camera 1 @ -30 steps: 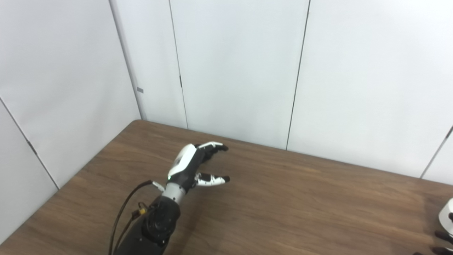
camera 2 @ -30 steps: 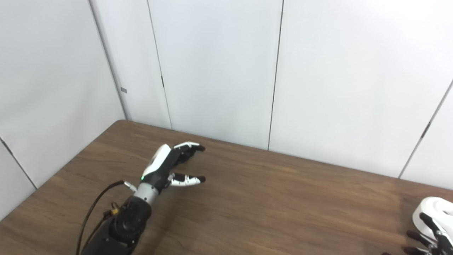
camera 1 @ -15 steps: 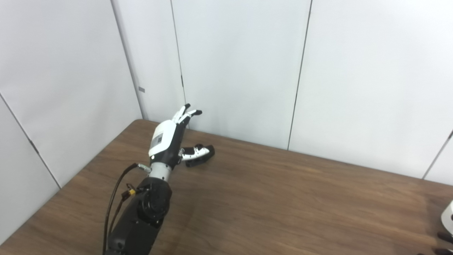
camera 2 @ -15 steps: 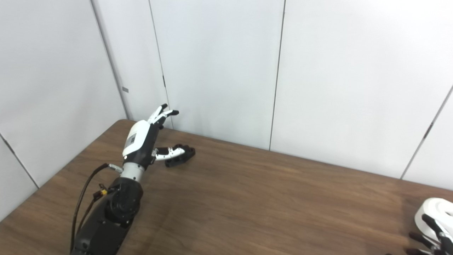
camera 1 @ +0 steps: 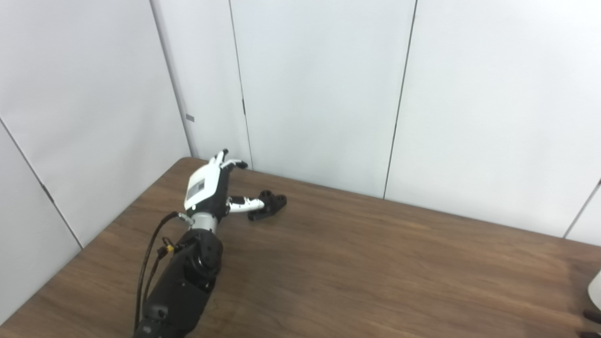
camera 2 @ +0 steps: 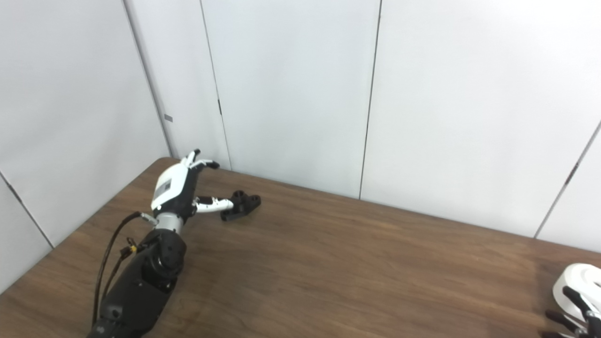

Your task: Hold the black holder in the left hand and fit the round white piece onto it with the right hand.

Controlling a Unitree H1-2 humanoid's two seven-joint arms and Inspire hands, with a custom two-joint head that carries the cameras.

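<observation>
Left hand (camera 1: 206,184) sits at the far left corner of the table (camera 1: 375,263), fingers spread and pointing toward the wall, thumb stretched right toward the black holder (camera 1: 268,205). It grips nothing; whether the thumb tip touches the holder or just overlaps it in view is hard to say.

Risks: the holder is small, low and lying flat, so a closing thumb could push it sideways across the smooth wood instead of trapping it. With the fingers raised above and behind it, a closure from this pose may miss or catch only one end, leaving the mating side covered or tilted. The far reach leaves the arm little room to correct.

Holder lies just to the right of the left hand, at thumb level, near the back edge and well apart from everything else. Round white piece (camera 2: 576,285) is far off at the right edge of the table, mostly cropped. Right hand (camera 2: 570,312) shows only dark fingertips by that piece; contact and closure cannot be judged.
</observation>
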